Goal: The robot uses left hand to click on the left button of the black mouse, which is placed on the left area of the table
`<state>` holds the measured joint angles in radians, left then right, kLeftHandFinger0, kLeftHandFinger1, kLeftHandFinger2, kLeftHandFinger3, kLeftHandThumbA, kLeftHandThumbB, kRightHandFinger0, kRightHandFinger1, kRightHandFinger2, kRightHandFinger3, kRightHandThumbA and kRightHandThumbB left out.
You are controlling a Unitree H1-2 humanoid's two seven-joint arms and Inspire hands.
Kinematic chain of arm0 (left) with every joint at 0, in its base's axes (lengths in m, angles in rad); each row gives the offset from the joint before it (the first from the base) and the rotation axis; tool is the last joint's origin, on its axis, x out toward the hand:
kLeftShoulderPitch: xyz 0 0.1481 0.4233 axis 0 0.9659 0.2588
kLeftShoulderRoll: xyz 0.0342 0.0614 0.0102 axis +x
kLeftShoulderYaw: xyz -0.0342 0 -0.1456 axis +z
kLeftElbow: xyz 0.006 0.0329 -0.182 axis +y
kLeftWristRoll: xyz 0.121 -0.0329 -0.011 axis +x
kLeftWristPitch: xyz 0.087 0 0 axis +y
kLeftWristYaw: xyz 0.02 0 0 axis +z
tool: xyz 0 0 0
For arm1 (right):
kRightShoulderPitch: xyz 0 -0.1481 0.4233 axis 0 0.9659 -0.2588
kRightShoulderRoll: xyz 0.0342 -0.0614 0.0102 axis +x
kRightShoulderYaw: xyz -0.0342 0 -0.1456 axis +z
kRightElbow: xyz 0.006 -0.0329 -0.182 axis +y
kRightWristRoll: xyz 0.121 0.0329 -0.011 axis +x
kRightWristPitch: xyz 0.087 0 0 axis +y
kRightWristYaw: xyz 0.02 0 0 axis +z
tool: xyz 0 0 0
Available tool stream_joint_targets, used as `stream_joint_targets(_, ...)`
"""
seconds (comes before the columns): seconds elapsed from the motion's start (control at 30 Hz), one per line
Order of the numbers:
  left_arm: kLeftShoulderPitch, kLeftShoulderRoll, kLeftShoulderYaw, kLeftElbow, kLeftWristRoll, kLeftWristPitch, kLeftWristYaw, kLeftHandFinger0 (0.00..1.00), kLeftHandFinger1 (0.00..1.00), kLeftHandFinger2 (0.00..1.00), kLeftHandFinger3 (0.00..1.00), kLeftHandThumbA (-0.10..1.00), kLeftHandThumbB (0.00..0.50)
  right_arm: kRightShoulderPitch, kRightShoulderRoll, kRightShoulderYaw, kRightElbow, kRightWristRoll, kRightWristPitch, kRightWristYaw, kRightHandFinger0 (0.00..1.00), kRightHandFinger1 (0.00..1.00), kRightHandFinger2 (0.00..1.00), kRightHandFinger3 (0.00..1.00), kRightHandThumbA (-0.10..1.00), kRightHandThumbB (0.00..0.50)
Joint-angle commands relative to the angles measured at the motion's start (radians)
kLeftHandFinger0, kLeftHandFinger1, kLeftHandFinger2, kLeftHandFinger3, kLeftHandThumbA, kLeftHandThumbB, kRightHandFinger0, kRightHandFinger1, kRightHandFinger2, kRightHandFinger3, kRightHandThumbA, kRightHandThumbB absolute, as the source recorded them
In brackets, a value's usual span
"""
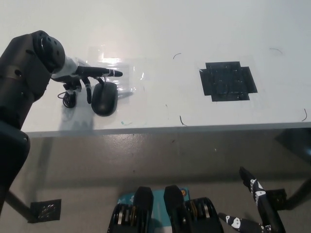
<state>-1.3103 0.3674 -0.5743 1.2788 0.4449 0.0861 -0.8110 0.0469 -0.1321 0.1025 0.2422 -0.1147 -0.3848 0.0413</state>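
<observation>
The black mouse [105, 97] lies on the white table [160, 29] in its left area, with its cable [68, 98] bunched at its left. My left hand [83, 77] hovers at the mouse's far end, mostly closed. One finger stretches rightward just above the mouse's front, and the others hang down along its left side. I cannot tell if the stretched finger touches a button. My black right hand [256, 201] rests low at the bottom right, below the table's edge, with its fingers spread.
A black tape patch [227, 81] is stuck on the table's right half. A clear shiny film [127, 73] lies under and behind the mouse. The table's front edge [170, 128] runs across the middle, with floor below it.
</observation>
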Motion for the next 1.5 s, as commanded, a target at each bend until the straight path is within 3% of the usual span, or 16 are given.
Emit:
stream_joint_targets(0.0, -0.017, 0.008, 0.009, 0.014, 0.011, -0.016, 0.016, 0.0, 0.02, 0.41, 1.0, 1.0, 0.317, -0.016, -0.013, 0.0, -0.035, -0.014, -0.014, 0.008, 1.0, 1.0, 1.0, 1.0, 1.0, 0.162)
stream_joint_targets(0.3, -0.014, 0.012, 0.004, 0.009, 0.02, -0.011, 0.019, 0.0, 0.0, 0.25, 1.0, 1.0, 0.316, -0.014, -0.014, 0.0, -0.042, -0.01, -0.006, 0.012, 1.0, 1.0, 1.0, 1.0, 1.0, 0.167)
stream_joint_targets(0.43, -0.05, 0.029, 0.021, -0.016, 0.0, -0.027, -0.016, 0.0, 0.04, 0.35, 1.0, 1.0, 0.339, -0.017, -0.014, 0.0, -0.035, -0.012, -0.012, 0.011, 1.0, 1.0, 1.0, 1.0, 1.0, 0.16)
stream_joint_targets(0.6, -0.121, 0.067, 0.168, -0.073, -0.119, 0.075, -0.064, 0.0, 0.0, 0.12, 1.0, 1.0, 0.369, -0.014, -0.01, 0.0, -0.037, -0.014, -0.008, 0.009, 1.0, 1.0, 1.0, 1.0, 1.0, 0.159)
stream_joint_targets(0.67, -0.151, 0.114, 0.248, -0.199, -0.168, 0.13, -0.109, 0.04, 0.0, 0.05, 1.0, 1.0, 0.38, -0.011, -0.014, -0.002, -0.037, -0.016, -0.011, 0.008, 1.0, 1.0, 1.0, 1.0, 1.0, 0.166)
stream_joint_targets(0.8, -0.143, 0.174, 0.41, -0.512, -0.317, 0.286, -0.206, 0.0, 0.0, 0.0, 1.0, 1.0, 0.311, -0.006, -0.013, -0.006, -0.03, 0.001, -0.018, 0.011, 1.0, 1.0, 1.0, 1.0, 1.0, 0.164)
stream_joint_targets(0.9, -0.109, 0.195, 0.504, -0.768, -0.352, 0.38, -0.192, 0.0, 0.0, 0.06, 1.0, 1.0, 0.385, -0.001, -0.01, -0.007, -0.02, 0.014, -0.024, 0.014, 1.0, 1.0, 1.0, 1.0, 1.0, 0.168)
stream_joint_targets(0.97, -0.066, 0.224, 0.582, -0.986, -0.477, 0.384, -0.174, 0.0, 0.0, 0.06, 1.0, 1.0, 0.364, 0.005, -0.006, -0.006, -0.01, 0.015, -0.029, 0.012, 1.0, 1.0, 1.0, 1.0, 1.0, 0.177)
stream_joint_targets(1.1, 0.02, 0.364, 0.554, -1.23, -0.839, 0.384, -0.067, 0.0, 0.0, 0.0, 1.0, 1.0, 0.458, 0.016, -0.006, -0.005, -0.007, 0.004, -0.036, 0.006, 1.0, 1.0, 1.0, 1.0, 1.0, 0.145)
stream_joint_targets(1.17, 0.129, 0.451, 0.567, -1.456, -1.064, 0.384, 0.082, 0.0, 0.0, 0.0, 1.0, 1.0, 0.448, 0.023, -0.007, -0.006, -0.002, 0.0, -0.041, 0.002, 1.0, 1.0, 1.0, 1.0, 1.0, 0.146)
stream_joint_targets(1.23, 0.28, 0.477, 0.679, -1.654, -1.109, 0.384, 0.168, 0.0, 0.0, 0.0, 1.0, 1.0, 0.443, 0.03, -0.007, -0.006, -0.001, 0.011, -0.042, 0.008, 1.0, 1.0, 1.0, 1.0, 1.0, 0.149)
stream_joint_targets(1.27, 0.372, 0.459, 0.743, -1.754, -1.18, 0.384, 0.234, 0.0, 0.0, 0.0, 1.0, 1.0, 0.38, 0.034, -0.008, -0.004, 0.003, 0.012, -0.047, 0.01, 1.0, 1.0, 1.0, 1.0, 1.0, 0.148)
stream_joint_targets(1.37, 0.583, 0.44, 0.812, -1.985, -1.341, 0.384, 0.464, 0.0, 0.0, 0.0, 1.0, 1.0, 0.343, 0.042, -0.006, -0.001, 0.01, 0.007, -0.05, 0.008, 1.0, 1.0, 1.0, 1.0, 1.0, 0.148)
stream_joint_targets(1.4, 0.668, 0.357, 0.877, -2.029, -1.386, 0.384, 0.415, 0.18, 0.22, 0.32, 1.0, 1.0, 0.297, 0.043, -0.003, -0.001, 0.014, 0.008, -0.051, 0.007, 1.0, 1.0, 1.0, 1.0, 1.0, 0.151)
stream_joint_targets(1.43, 0.755, 0.297, 0.904, -2.071, -1.385, 0.368, 0.39, 0.58, 0.58, 0.59, 1.0, 1.0, 0.369, 0.042, -0.001, -0.002, 0.017, 0.007, -0.052, 0.004, 1.0, 1.0, 1.0, 1.0, 1.0, 0.158)
stream_joint_targets(1.47, 0.882, 0.219, 0.915, -2.126, -1.334, 0.306, 0.353, 1.0, 0.95, 0.99, 1.0, 1.0, 0.469, 0.043, 0.001, -0.003, 0.022, 0.006, -0.056, 0.001, 1.0, 1.0, 1.0, 1.0, 1.0, 0.158)
